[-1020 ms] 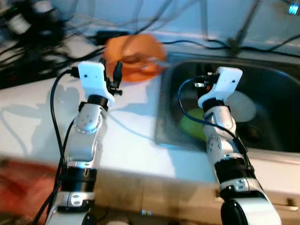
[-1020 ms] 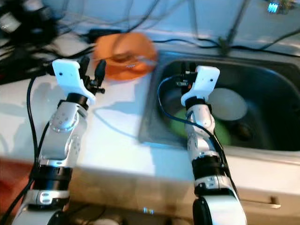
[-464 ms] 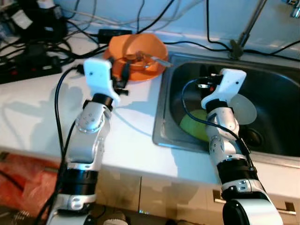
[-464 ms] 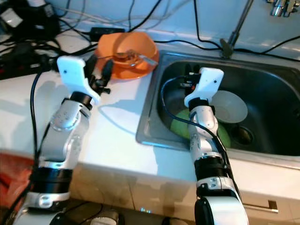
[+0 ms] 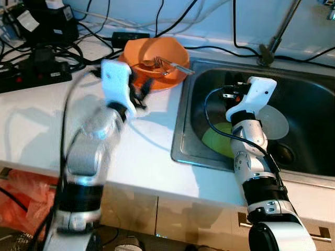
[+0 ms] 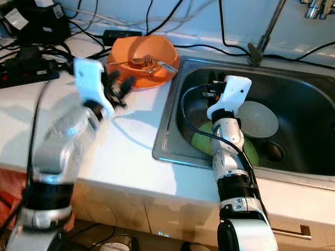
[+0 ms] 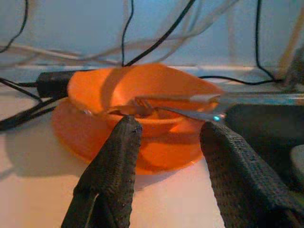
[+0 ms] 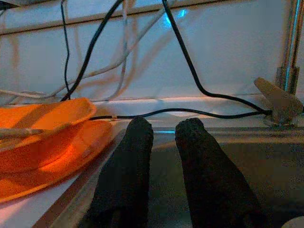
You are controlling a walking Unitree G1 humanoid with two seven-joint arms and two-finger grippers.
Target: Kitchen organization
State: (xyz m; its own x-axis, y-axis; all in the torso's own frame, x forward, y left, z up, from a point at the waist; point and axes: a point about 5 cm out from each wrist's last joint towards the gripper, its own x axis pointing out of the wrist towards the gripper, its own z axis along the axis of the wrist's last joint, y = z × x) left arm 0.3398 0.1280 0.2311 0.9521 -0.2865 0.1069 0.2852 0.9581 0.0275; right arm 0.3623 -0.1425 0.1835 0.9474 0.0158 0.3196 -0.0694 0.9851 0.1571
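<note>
So far nothing looks put away; judged from the layout, the organizing is at an early stage. Leftmost, a tangle of black cables and a power strip [image 5: 31,73] sits on the white bench [image 5: 42,125]. Next, the left tool [image 7: 166,137] hovers low over the bench just short of the orange bowl [image 5: 157,55]; its two black fingers [image 7: 114,166] are spread apart, empty, framing the bowl's near side without touching it. The bowl stands upright on an orange plate [image 7: 80,137] at the back of the bench, just beside the sink's left rim. A fork [image 6: 152,61] lies across the bowl's mouth, long axis roughly left to right, handle end pointing toward the sink [image 5: 180,130] and overhanging the bowl's rim, tines inside the bowl. Further right, the right tool [image 8: 164,137] hangs over the sink's left part, fingers nearly together with a narrow gap, holding nothing. In the basin lie a green plate [image 5: 220,141] and a pale plate [image 5: 275,123], still to be dealt with. Bowl, fork and both plates all remain.
</note>
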